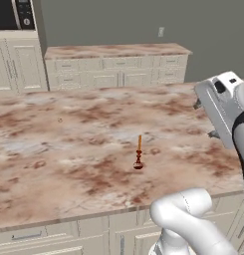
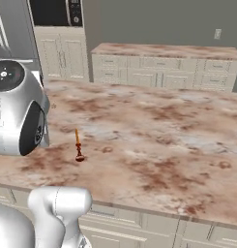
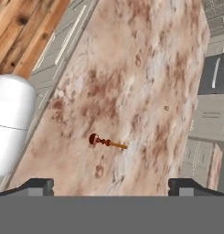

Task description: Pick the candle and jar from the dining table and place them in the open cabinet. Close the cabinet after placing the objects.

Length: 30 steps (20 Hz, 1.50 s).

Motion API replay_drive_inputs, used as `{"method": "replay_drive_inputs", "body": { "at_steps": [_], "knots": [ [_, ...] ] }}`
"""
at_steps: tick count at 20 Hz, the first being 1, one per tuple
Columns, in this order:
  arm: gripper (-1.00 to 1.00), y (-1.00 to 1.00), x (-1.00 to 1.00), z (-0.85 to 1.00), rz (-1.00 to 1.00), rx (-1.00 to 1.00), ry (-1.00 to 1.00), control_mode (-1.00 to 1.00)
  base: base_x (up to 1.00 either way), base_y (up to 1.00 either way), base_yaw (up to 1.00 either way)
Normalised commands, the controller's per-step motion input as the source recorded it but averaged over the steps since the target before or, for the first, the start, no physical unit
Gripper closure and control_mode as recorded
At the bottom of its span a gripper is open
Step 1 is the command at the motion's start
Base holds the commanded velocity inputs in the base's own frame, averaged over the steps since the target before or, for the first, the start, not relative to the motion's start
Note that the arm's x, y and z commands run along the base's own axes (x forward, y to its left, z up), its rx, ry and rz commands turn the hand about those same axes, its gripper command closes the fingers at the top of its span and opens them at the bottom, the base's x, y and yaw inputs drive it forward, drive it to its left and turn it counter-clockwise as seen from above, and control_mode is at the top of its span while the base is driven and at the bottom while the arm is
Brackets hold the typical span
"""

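A thin orange candle (image 1: 139,154) on a small dark red-brown holder stands upright on the marble dining table (image 1: 68,149), a little back from its front edge. The right base view has the candle (image 2: 78,145) on the left of the table (image 2: 163,140). From the hand view I look down on the candle (image 3: 106,142) from well above the table (image 3: 145,68). My gripper (image 3: 111,187) is open, its fingertips (image 3: 40,185) set wide apart with nothing between them. The jar and the open cabinet are out of view.
Behind the table runs a low counter with cream drawers (image 1: 116,64) against a grey wall. A microwave (image 1: 14,14) sits above tall cream units at the far left. Wooden floor (image 3: 22,27) lies beyond the table's front edge.
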Motion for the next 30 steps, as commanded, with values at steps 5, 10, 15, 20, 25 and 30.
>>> {"method": "replay_drive_inputs", "body": {
  "at_steps": [5,10,15,20,25,30],
  "knots": [
    [-1.0,-0.11,0.0,-0.46,-0.01,0.13,0.06,-1.0,0.0,0.0,0.0],
    [-1.0,-0.46,0.0,-0.22,0.0,0.26,0.08,-1.0,0.0,0.0,0.0],
    [-1.0,-0.41,0.0,-0.15,0.0,0.15,0.14,-1.0,0.0,0.0,0.0],
    [-1.0,-0.09,0.05,-0.28,0.0,0.03,0.19,-1.0,0.0,0.0,0.0],
    [-1.0,-0.02,0.24,-0.2,0.0,0.03,0.16,-1.0,0.0,0.0,0.0],
    [-1.0,-0.01,0.37,-0.11,0.0,0.06,0.08,-1.0,0.0,0.0,0.0]
  ]
}}
